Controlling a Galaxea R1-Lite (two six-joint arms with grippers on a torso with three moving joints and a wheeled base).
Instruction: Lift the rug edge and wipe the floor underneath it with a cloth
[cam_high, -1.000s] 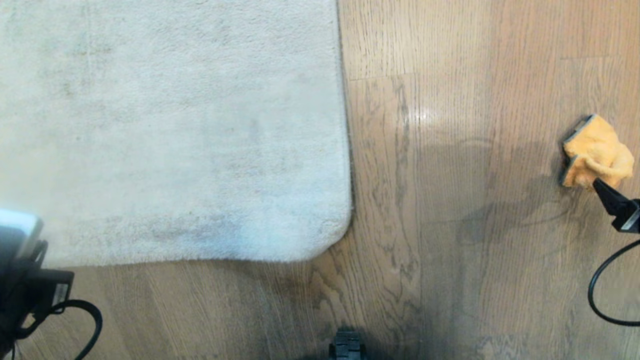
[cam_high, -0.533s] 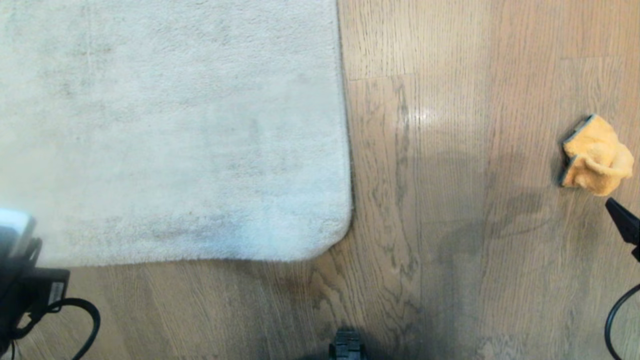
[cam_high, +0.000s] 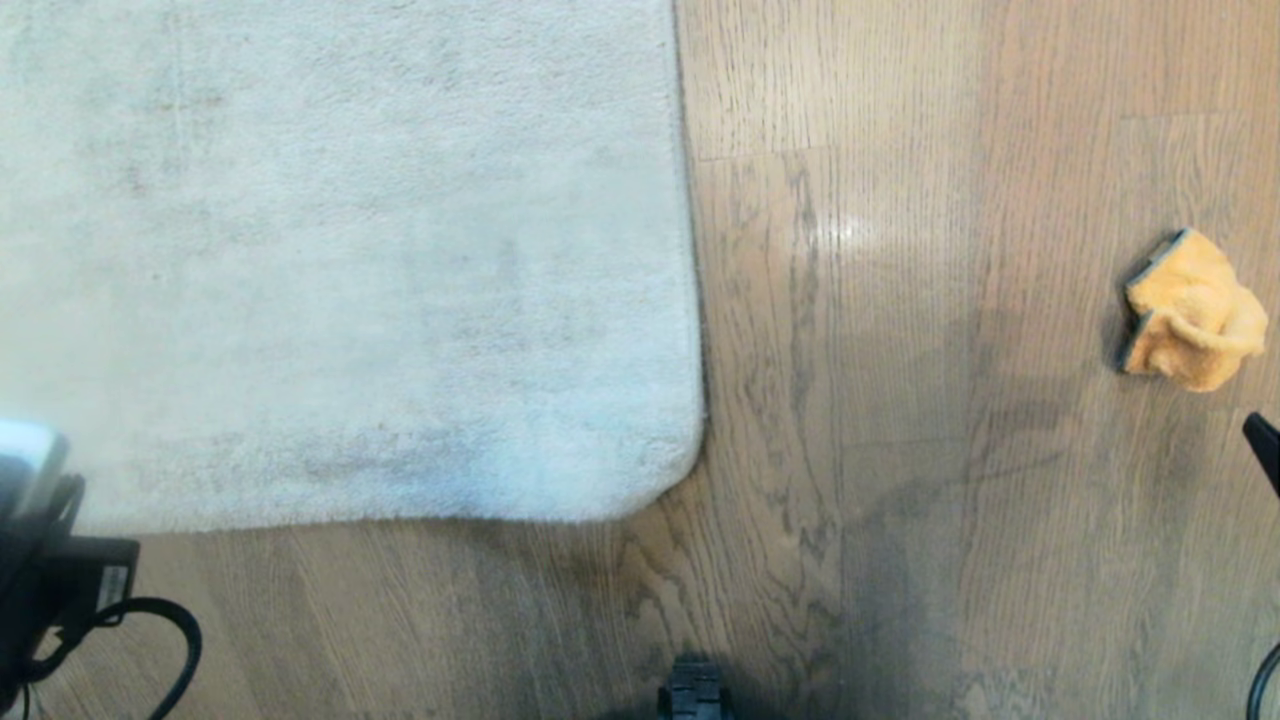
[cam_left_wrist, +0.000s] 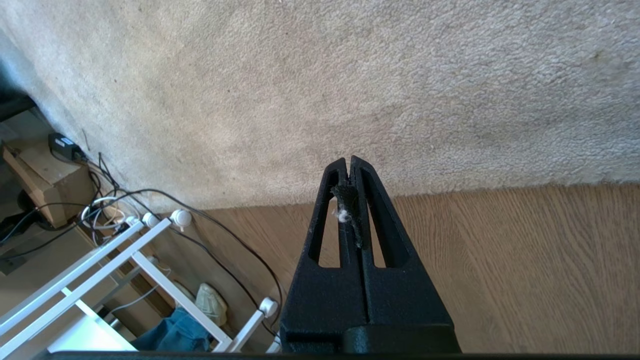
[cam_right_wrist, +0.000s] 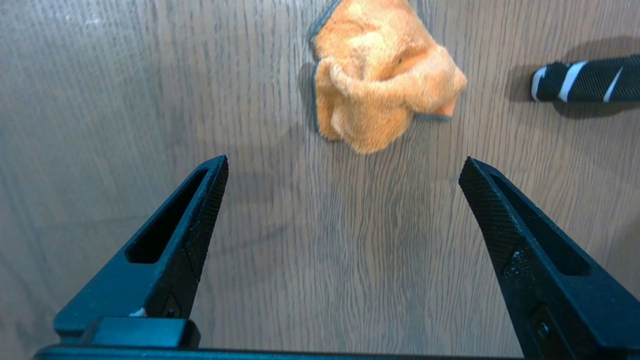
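The pale grey rug (cam_high: 350, 260) lies flat on the brown wood floor (cam_high: 900, 400). Its rug edge (cam_high: 690, 470) curves round a corner near the middle of the head view. The crumpled orange cloth (cam_high: 1190, 315) rests alone on the floor at the far right. My right gripper (cam_right_wrist: 344, 162) hovers open just short of the cloth (cam_right_wrist: 380, 75), touching nothing. In the head view only one of its fingertips (cam_high: 1262, 440) shows at the right border. My left gripper (cam_left_wrist: 349, 161) is shut above the rug's near border (cam_left_wrist: 450, 187), with only a fleck of lint between its fingers.
A black handle with white stripes (cam_right_wrist: 585, 80) lies on the floor beside the cloth. Left of the rug stand a white rack (cam_left_wrist: 150, 245), loose cables (cam_left_wrist: 115, 200) and a cardboard box (cam_left_wrist: 45, 170). My left arm's wrist (cam_high: 40, 560) sits at the lower left.
My right gripper has drawn back from the cloth toward the right border of the head view. The cloth stays where it lay. The left arm has hardly shifted.
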